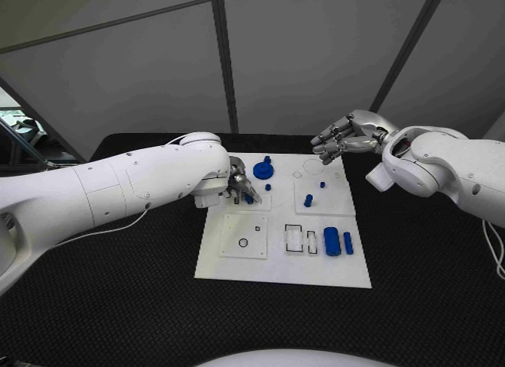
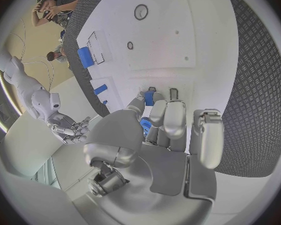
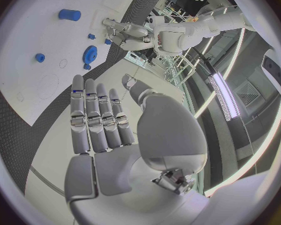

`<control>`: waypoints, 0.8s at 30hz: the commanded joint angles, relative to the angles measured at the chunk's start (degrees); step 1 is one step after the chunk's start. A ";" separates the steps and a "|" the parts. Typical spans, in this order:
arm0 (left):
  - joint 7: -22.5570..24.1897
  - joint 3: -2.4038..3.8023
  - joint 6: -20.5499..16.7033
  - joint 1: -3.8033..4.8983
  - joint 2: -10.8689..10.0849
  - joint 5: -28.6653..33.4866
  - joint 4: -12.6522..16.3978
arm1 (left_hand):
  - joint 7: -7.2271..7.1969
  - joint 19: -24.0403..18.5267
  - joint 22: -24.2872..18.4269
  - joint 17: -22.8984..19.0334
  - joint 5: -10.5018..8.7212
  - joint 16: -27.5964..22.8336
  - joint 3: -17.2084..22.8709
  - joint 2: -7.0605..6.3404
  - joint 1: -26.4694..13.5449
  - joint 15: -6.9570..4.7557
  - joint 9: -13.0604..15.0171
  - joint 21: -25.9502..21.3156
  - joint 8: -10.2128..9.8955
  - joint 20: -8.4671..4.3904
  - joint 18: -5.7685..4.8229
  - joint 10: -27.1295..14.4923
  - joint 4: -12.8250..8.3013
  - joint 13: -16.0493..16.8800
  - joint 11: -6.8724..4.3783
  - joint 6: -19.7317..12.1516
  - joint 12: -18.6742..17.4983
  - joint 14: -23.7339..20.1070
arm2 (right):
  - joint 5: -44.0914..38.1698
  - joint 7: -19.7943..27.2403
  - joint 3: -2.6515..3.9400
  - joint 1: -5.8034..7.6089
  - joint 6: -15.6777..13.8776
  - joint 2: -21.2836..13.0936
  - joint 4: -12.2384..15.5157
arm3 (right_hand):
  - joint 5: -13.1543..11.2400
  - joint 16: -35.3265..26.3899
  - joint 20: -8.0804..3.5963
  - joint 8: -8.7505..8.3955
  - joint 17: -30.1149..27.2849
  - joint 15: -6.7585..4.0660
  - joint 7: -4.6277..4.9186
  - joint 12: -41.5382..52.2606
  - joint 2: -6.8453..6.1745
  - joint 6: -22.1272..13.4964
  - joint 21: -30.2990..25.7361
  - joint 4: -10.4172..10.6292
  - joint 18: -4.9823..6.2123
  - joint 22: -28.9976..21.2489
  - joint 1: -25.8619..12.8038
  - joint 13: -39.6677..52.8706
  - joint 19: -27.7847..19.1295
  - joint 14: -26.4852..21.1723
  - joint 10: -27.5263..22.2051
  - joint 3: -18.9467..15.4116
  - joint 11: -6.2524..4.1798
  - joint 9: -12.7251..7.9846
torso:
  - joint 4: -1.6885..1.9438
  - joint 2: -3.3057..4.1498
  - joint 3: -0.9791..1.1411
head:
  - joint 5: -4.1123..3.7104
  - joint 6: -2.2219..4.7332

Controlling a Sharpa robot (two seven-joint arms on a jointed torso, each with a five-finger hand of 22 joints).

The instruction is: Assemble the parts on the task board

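The white task board lies mid-table. My left hand is down over the board's far left part, its fingers curled round a small blue part that shows between them. Just beyond it lies a blue gear. Short blue pegs stand on the far right plate. A thick blue cylinder and a thinner one lie at the right edge. My right hand hovers above the board's far right corner, fingers slightly curled and close together, holding nothing.
The board rests on a black textured mat. Rectangular recesses and a plate with small holes occupy the board's near half. A white cable trails under my left arm.
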 commanded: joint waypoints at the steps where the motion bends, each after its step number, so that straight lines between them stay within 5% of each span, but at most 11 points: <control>1: -1.43 -0.16 0.53 -0.20 -0.01 -0.43 -0.25 | 0.17 6.08 15.09 -0.05 -0.21 0.13 -0.97 -0.45 -0.65 -0.31 -0.10 0.21 0.10 -0.33 -3.10 0.21 0.42 0.24 -0.33 0.34 0.20 0.26 | -0.04 0.26 0.03 0.10 0.33 0.04 0.03 | 0.34 -0.15 0.22 -0.19 -0.06 0.09 -0.13 -0.22 0.42 -0.37 -0.39 -0.01 0.14 -0.05 -0.34 -0.03 0.11 -0.50 -0.35 -0.45 -0.15 -0.07 | 0.02 0.01 0.02 | 0.02 0.02; 8: -1.41 -0.16 -0.15 -0.20 -0.10 -0.43 -0.33 | 0.16 6.08 15.09 0.02 -0.21 0.18 -4.68 -1.41 -2.15 -0.36 -0.04 0.21 0.32 -0.39 -3.10 0.33 3.40 0.34 -0.35 0.60 0.48 0.31 | -0.04 0.27 0.03 0.10 0.39 0.07 -0.04 | 0.34 -0.15 0.23 -0.19 -0.08 0.10 -0.13 -0.22 0.42 -0.38 -0.42 -0.01 0.14 -0.08 -0.36 -0.03 0.11 -0.52 -0.37 -0.47 -0.14 -0.07 | 0.02 0.03 0.02 | 0.02 0.04; 17: -1.23 -0.15 -0.26 -0.20 -0.26 -0.43 -0.27 | -0.18 6.08 15.09 0.00 -0.18 0.14 -4.42 1.71 1.06 -0.56 -0.01 0.21 0.29 -0.55 -3.10 0.19 3.96 0.25 -0.64 0.29 0.45 0.34 | -0.06 0.21 0.02 0.10 0.64 0.09 -0.15 | 0.34 -0.15 0.23 -0.19 -0.08 0.10 -0.13 -0.22 0.42 -0.38 -0.42 -0.01 0.14 -0.08 -0.36 -0.03 0.11 -0.52 -0.37 -0.47 -0.14 -0.07 | -0.01 0.01 0.00 | 0.02 -0.03; 24: -1.17 -0.15 0.15 -0.20 -0.29 -0.19 -0.19 | -0.13 6.08 15.09 -0.02 -0.18 0.11 -4.63 1.97 2.20 -0.58 -0.04 0.21 0.21 -0.59 -3.10 0.10 3.68 0.18 -0.62 0.09 0.39 0.34 | -0.12 0.17 0.01 0.09 0.81 0.12 -0.19 | 0.34 -0.15 0.23 -0.19 -0.08 0.10 -0.13 -0.22 0.42 -0.38 -0.42 -0.01 0.14 -0.08 -0.36 -0.03 0.11 -0.52 -0.37 -0.47 -0.14 -0.07 | 0.04 0.01 0.01 | 0.00 -0.09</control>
